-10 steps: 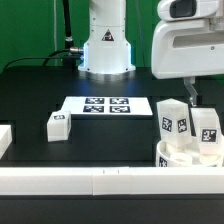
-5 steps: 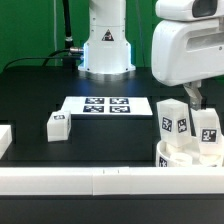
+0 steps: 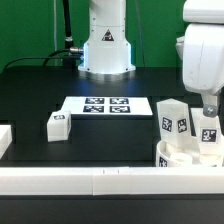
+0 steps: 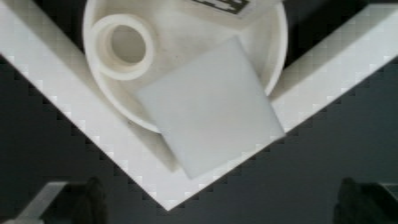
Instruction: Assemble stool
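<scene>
The stool's round white seat [image 3: 178,157] lies in the corner of the rails at the exterior view's lower right. Two white tagged legs stand upright in it, one [image 3: 172,119] nearer the view's left and one [image 3: 207,131] nearer its right. A third leg [image 3: 57,126] lies loose on the black table at the left. My gripper [image 3: 208,106] hangs just above the right-hand leg. In the wrist view the seat [image 4: 267,45] shows an empty socket [image 4: 125,45] beside a leg's flat end [image 4: 214,105]. The gripper [image 4: 214,205] is open, with nothing between its dark fingers [image 4: 59,202].
The marker board [image 3: 105,105] lies flat mid-table in front of the robot base [image 3: 105,50]. Long white rails [image 3: 90,181] run along the front edge and meet in a corner [image 4: 205,185] round the seat. Another white piece [image 3: 4,140] sits at the far left.
My gripper has lowered slightly, staying near the right standing leg. The parts have not moved.
</scene>
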### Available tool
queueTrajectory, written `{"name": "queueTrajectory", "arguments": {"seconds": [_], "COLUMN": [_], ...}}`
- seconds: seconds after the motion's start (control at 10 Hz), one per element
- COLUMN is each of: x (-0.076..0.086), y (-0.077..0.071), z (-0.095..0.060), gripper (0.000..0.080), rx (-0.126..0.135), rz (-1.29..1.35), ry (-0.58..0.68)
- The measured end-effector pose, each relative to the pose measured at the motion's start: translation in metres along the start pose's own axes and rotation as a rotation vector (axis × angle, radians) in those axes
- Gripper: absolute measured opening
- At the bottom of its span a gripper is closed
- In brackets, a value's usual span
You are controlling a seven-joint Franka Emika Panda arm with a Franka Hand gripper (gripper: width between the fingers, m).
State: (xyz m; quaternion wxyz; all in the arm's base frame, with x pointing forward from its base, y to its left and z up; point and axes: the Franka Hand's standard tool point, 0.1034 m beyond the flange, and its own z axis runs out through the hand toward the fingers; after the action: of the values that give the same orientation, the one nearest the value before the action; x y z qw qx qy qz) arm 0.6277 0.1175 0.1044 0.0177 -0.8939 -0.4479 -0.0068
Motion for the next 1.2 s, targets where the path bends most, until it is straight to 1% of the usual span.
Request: {"name": "queueTrajectory", "arguments": {"seconds": [0.2,0.3,0.4,0.6,0.8,1.2], "x": [-0.002,-0.003,-0.003,-0.007,-0.009,-0.016], "y": [0.002,0.003,0.004,0.005,0.002,0.001], "z": [0.0,0.001,0.003,0.007,0.01,0.024], "gripper": [0.0649,0.0649,0.0649,0.0649,0.0649,0.0649], "rx": [-0.003,-0.007,-0.028,-0.028,-0.025,-0.007], "rz": [-0.111,-0.213,-0.351,-0.51,-0.503,-0.494], "ry": [-0.004,-0.008,-0.009,-0.026,-0.028,-0.039]}}
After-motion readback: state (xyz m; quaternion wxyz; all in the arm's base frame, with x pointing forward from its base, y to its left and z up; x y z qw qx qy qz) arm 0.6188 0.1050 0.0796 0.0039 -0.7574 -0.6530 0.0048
